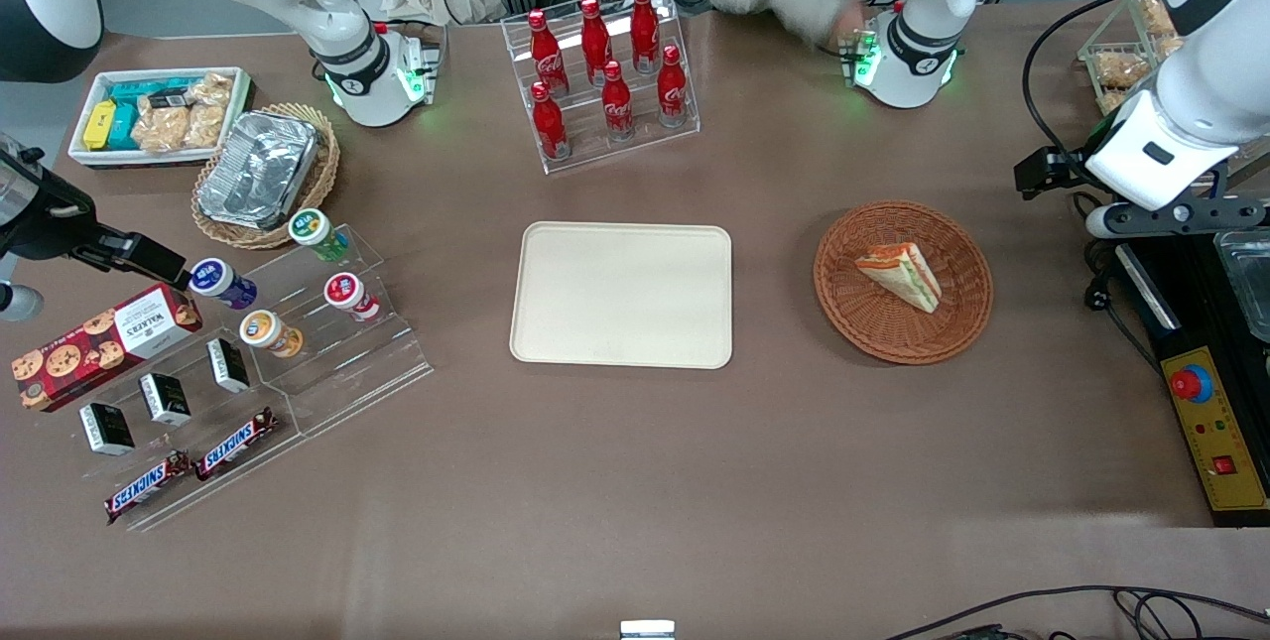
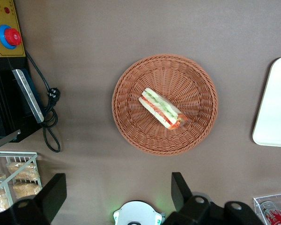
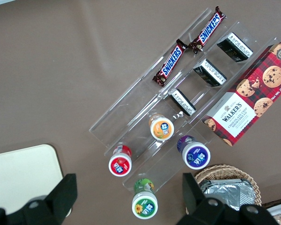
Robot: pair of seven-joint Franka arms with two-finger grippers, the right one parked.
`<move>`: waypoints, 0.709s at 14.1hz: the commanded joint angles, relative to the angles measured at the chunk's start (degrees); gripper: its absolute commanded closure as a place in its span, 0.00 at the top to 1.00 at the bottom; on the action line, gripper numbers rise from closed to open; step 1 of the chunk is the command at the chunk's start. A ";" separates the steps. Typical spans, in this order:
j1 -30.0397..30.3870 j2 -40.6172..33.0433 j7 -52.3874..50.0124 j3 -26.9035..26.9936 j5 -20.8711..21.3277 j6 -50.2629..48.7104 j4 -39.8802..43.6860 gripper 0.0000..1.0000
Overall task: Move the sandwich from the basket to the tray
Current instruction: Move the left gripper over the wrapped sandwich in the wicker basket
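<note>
sandwich (image 1: 901,274) lies in the basket (image 1: 967,320), beside the bare tray (image 1: 621,295); gripper (image 2: 117,197) hangs high above the basket, fingers (image 2: 179,187) spread, holding nothing.

Brown table (image 1: 615,481) carries tray (image 1: 621,294), basket (image 1: 903,282) (wicker), bottle rack (image 1: 601,74); gripper (image 2: 117,194) hovers above.

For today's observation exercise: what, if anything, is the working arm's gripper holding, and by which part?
Nothing. The gripper hangs open above the table, apart from the sandwich, which lies untouched in the basket.
</note>
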 commanded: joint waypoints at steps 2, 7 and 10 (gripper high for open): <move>0.19 -0.05 -0.47 -0.20 -0.20 -0.44 0.43 0.99; 0.10 -1.18 -0.82 -0.29 -0.46 2.27 -6.32 0.99; 0.01 -5.04 -3.89 -0.38 -0.46 11.13 -16.67 1.00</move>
